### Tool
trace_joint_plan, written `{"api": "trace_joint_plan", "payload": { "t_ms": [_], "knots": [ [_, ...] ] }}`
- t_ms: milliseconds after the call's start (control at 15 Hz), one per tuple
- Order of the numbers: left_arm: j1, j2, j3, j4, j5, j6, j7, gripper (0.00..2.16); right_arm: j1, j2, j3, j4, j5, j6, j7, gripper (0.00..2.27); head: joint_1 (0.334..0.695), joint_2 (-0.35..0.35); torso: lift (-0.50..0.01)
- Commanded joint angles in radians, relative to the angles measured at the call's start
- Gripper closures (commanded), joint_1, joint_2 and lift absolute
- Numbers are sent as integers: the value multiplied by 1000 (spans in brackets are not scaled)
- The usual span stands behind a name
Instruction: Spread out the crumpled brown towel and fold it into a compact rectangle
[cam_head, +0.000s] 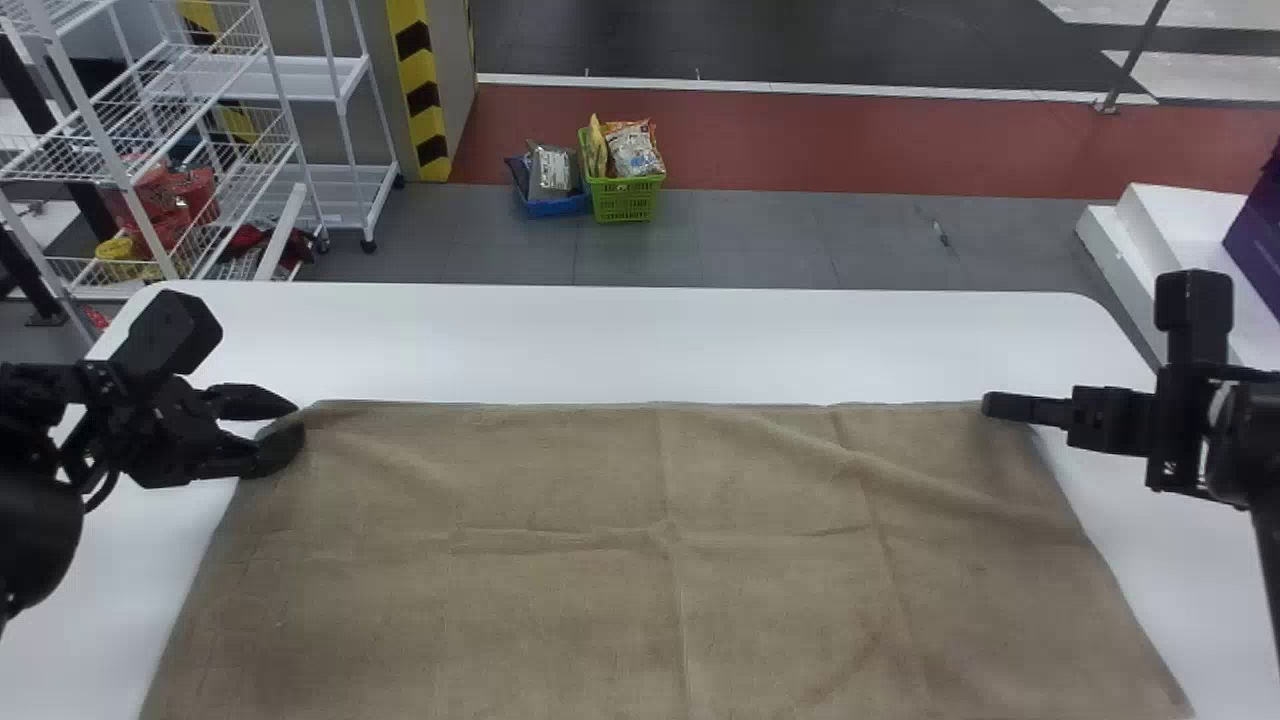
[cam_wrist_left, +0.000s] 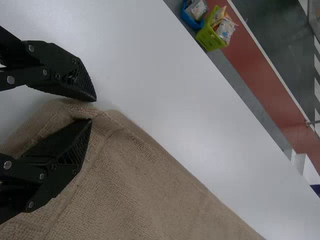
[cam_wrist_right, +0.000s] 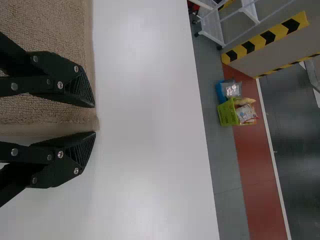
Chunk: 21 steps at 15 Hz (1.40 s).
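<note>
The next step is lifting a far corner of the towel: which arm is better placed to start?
Left, probably: at the far left corner, the towel bunches up between the parted fingers of the left gripper. The right gripper is open at the far right corner, where the towel looks flatter.

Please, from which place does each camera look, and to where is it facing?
Head view: on the robot's head, forward and down onto the towel; left gripper and right gripper show.
Left wrist view: on the left wrist, over the table, forward and rightward; left gripper shows.
Right wrist view: on the right wrist, forward and leftward; right gripper shows.
Both wrist views share the green basket.
</note>
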<state>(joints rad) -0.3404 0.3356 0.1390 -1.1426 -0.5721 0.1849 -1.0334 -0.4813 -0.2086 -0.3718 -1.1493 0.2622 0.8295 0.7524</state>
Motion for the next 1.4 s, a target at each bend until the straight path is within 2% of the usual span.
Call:
{"api": "trace_joint_plan", "payload": {
  "t_ms": [0,200,400,800,1067,1333],
  "knots": [
    [3,0,1,0,1,-5,1,711,-3,0,1,8,8,1,5,984,695,-36,-127],
    [12,0,7,0,15,-23,3,711,0,2,-12,8,-1,1,13,1025,695,-34,-127],
    [49,0,56,-37,34,-57,7,711,33,2,-30,-18,-23,4,58,1025,695,-32,-127],
    [182,8,171,-155,156,-146,-13,711,158,0,-72,-239,-90,87,137,1025,695,-16,-127],
    [198,6,177,-163,164,-152,-14,711,216,15,-76,-366,-113,152,173,1021,695,-7,-127],
    [172,-13,159,-161,167,-124,13,674,225,20,-70,-385,-112,173,176,1021,695,5,-127]
  ]
}}
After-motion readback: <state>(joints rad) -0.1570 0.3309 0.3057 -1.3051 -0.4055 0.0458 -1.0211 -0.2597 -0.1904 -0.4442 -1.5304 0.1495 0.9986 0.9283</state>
